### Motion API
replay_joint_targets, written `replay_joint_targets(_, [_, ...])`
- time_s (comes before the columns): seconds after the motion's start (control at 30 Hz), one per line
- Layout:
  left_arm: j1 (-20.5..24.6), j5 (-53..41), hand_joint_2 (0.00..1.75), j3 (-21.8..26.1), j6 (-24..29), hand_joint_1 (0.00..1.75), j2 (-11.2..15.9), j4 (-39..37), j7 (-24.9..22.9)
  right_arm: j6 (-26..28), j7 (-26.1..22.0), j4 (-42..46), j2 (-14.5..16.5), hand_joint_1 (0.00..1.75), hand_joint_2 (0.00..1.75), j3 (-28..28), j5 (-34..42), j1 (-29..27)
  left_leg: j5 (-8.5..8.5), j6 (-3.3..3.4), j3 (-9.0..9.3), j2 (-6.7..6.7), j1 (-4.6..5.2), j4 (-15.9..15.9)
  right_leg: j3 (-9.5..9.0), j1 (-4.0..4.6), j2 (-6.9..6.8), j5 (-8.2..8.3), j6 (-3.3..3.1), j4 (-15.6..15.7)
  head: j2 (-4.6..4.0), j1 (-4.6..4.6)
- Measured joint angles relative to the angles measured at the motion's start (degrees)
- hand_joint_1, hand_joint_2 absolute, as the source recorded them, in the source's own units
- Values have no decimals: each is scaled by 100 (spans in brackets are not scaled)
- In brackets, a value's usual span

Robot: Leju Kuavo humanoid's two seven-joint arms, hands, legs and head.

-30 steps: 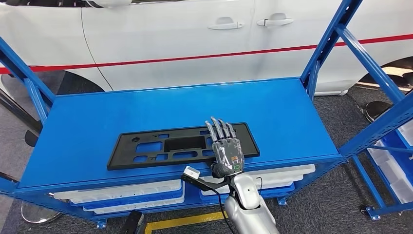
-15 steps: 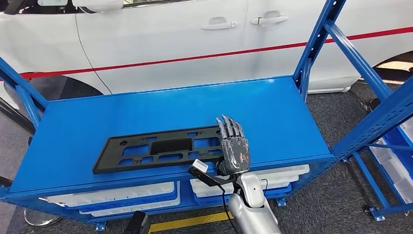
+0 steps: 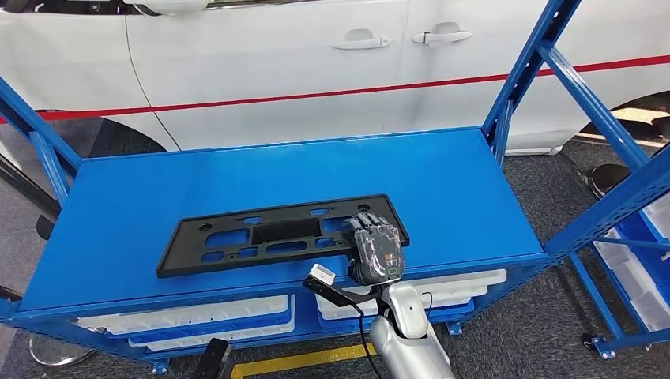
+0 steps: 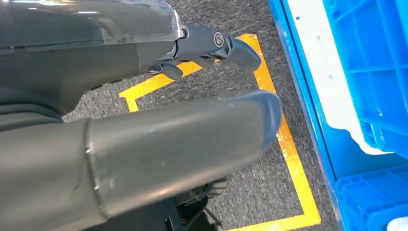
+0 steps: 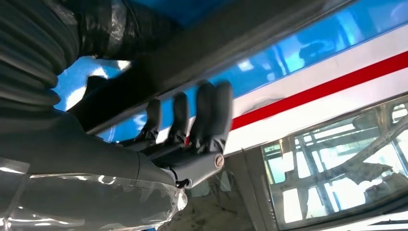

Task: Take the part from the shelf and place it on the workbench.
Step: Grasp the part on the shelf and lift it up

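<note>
Our right robot hand [image 3: 376, 246] curls onto the black plate holder's [image 3: 278, 232] near end, its length stretching away leftward across the shelf [image 3: 158, 189].

Matt black plastic on glossy blue metal

The part [image 3: 276, 234] under the right hand [image 3: 376, 251] looks like matt black plastic, smooth, with cut-outs. The shelf [image 3: 197, 185] beneath it is blue painted metal with a soft sheen. Beyond the hand, the car [image 3: 276, 63] is glossy white paint with a red stripe. The arm [image 3: 407, 335] is smooth silver. Under the left hand [image 4: 144, 96], grey and smooth, the floor [image 4: 269, 192] is rough grey carpet.
</note>
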State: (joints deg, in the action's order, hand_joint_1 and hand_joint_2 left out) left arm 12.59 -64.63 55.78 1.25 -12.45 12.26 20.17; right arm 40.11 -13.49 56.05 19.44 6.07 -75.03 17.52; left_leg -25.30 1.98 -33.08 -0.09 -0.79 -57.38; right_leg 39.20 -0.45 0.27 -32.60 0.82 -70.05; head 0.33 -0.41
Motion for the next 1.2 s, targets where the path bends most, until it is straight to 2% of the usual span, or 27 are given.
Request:
replay_joint_targets(0.03, [-1, 14, 0, 1, 16, 0, 1, 0, 13, 0, -22, 1, -7, 175, 175, -1, 10, -19, -6, 3, -1, 1, 1, -6, 156, -15, -1, -90, 18, -303, 0, 1])
replay_joint_targets(0.07, [-3, 27, 0, 1, 27, 0, 1, 0, 20, 0, -41, 2, -11, 175, 175, -1, 15, -35, -14, 2, 2, 0, 0, -13, 230, -29, -5, -73, 31, -433, 0, 0])
replay_joint_targets(0.1, [-4, 37, 0, 2, 36, 0, 0, 0, 25, 0, -54, 6, -14, 175, 175, -2, 17, -44, -25, -3, 9, -4, -2, -24, 199, -44, -9, 50, 39, -349, 0, 1])
replay_joint_targets(0.17, [-3, 42, 0, 2, 41, 0, -2, 0, 29, 1, -69, 21, -15, 175, 175, -1, 16, -45, -64, -34, 26, -17, -10, -62, -126, -69, -21, 434, 33, 336, 0, 1])
replay_joint_targets(0.23, [3, 46, 0, 2, 45, 0, -3, 0, 36, 6, -84, 44, -14, 175, 175, 1, 15, -40, -105, -95, 22, -31, 2, -113, -399, -51, -21, 617, 1, 913, 0, 0])
replay_joint_targets(0.33, [8, 93, 0, 2, 62, 0, -3, 0, 82, 13, -111, 76, -9, 175, 175, 3, 30, -38, -114, -199, 26, -35, 8, -105, -445, -20, -4, 616, -89, 1033, 0, -2])
replay_joint_targets(0.4, [19, 169, 0, 9, 94, 0, -3, 0, 128, 12, -147, 105, -4, 175, 175, 3, 80, -41, -214, -254, -8, -30, -11, -212, -474, -34, -10, 643, -164, 1085, 0, -3])
replay_joint_targets(0.43, [29, 226, 0, 20, 130, 0, -3, 0, 141, 11, -173, 122, -2, 175, 175, 3, 128, -44, -351, -275, -96, -28, -19, -419, -487, -45, -17, 656, -193, 1110, 0, -4])
replay_joint_targets(0.5, [40, 349, 0, 69, 244, 0, -3, 0, 146, 10, -227, 153, -2, 175, 175, -2, 267, -54, -710, -306, -411, -24, -30, -1115, -492, -40, -27, 659, -220, 1121, 0, -7])
replay_joint_targets(0.53, [36, 399, 0, 101, 320, 0, -3, 0, 147, 10, -263, 165, -2, 175, 175, -8, 355, -62, -826, -318, -563, -23, -33, -1444, -491, -32, -28, 657, -224, 1119, 0, -6])
replay_joint_targets(0.57, [29, 431, 0, 129, 407, 0, -3, 0, 154, 9, -309, 182, -3, 175, 175, -18, 456, -75, -846, -324, -647, -23, -33, -1624, -492, -26, -27, 654, -227, 1115, 0, -7])
replay_joint_targets(0.6, [21, 448, 44, 150, 516, 0, -3, 0, 176, 9, -380, 207, -4, 175, 175, -34, 583, -90, -756, -321, -633, -23, -33, -1590, -494, -22, -22, 651, -226, 1109, 0, -6])
replay_joint_targets(0.63, [16, 454, 87, 160, 646, 0, -3, 0, 216, 9, -485, 247, -5, 175, 175, -55, 739, -105, -574, -311, -518, -23, -33, -1336, -497, -22, -16, 648, -223, 1102, 0, -6])
replay_joint_targets(0.7, [10, 443, 87, 166, 921, 0, -3, 0, 329, 9, -764, 387, -6, 175, 175, -96, 1130, -132, -229, -272, -172, -24, -25, -573, -495, -11, -5, 637, -199, 1082, 0, -5])
replay_joint_targets(0.73, [6, 426, 44, 166, 1026, 0, -4, 0, 384, 9, -927, 501, -7, 175, 175, -108, 1331, -147, -146, -247, -55, -28, -14, -305, -481, -4, 1, 637, -177, 1073, 0, -5])
replay_joint_targets(0.77, [-9, 411, 44, 166, 1073, 0, -5, 0, 426, 9, -1088, 648, -8, 175, 175, -113, 1502, -165, -128, -224, -4, -31, 0, -169, -464, 3, 5, 641, -152, 1067, 0, -5])
replay_joint_targets(0.87, [-81, 405, 175, 166, 940, 0, -9, 0, 518, 9, -1509, 1302, -17, 175, 175, -86, 1766, -227, -104, -136, -12, -34, 9, -115, -434, -3, 8, 646, -64, 1060, 0, -4])
replay_joint_targets(0.93, [-102, 442, 175, 167, 754, 0, -17, 0, 611, 8, -1678, 1794, -26, 175, 175, -2, 1751, -256, -70, -58, 3, -26, -14, -71, -335, -15, 1, 473, -11, 830, 0, -3])
replay_joint_targets(0.97, [-105, 459, 175, 167, 662, 0, -21, 0, 665, 8, -1735, 2023, -33, 175, 175, 67, 1706, -272, -64, -31, 9, -21, -17, -62, -203, -25, -2, 301, 7, 538, 0, -3])
replay_joint_targets(1.03, [-103, 471, 175, 162, 530, 0, -24, 0, 734, 5, -1791, 2369, -52, 175, 175, 230, 1610, -317, -71, -3, 7, -13, -12, -67, 172, -28, -3, -50, 32, -240, 0, -3])
replay_joint_targets(1.07, [-102, 472, 175, 157, 484, 0, -25, 0, 748, 5, -1807, 2498, -63, 175, 175, 313, 1571, -353, -76, 3, 10, -11, -10, -71, 314, -29, -3, -120, 37, -519, 0, -3])
replay_joint_targets(1.1, [-100, 472, 175, 151, 455, 0, -26, 0, 753, 4, -1828, 2595, -73, 175, 175, 382, 1543, -391, -83, 5, 14, -12, -9, -76, 361, -29, -4, -76, 35, -594, 0, -3])
replay_joint_targets(1.13, [-98, 471, 175, 145, 433, 0, -29, 0, 754, 3, -1857, 2679, -80, 175, 175, 442, 1517, -429, -93, 4, 22, -18, -8, -83, 288, -29, -4, 81, 24, -426, 0, -3])
replay_joint_targets(1.2, [-91, 470, 175, 139, 405, 0, -41, 0, 755, 2, -1905, 2828, -91, 175, 175, 534, 1492, -472, -122, -18, 40, -31, -7, -100, -94, -23, -6, 485, -24, 361, 0, -3])
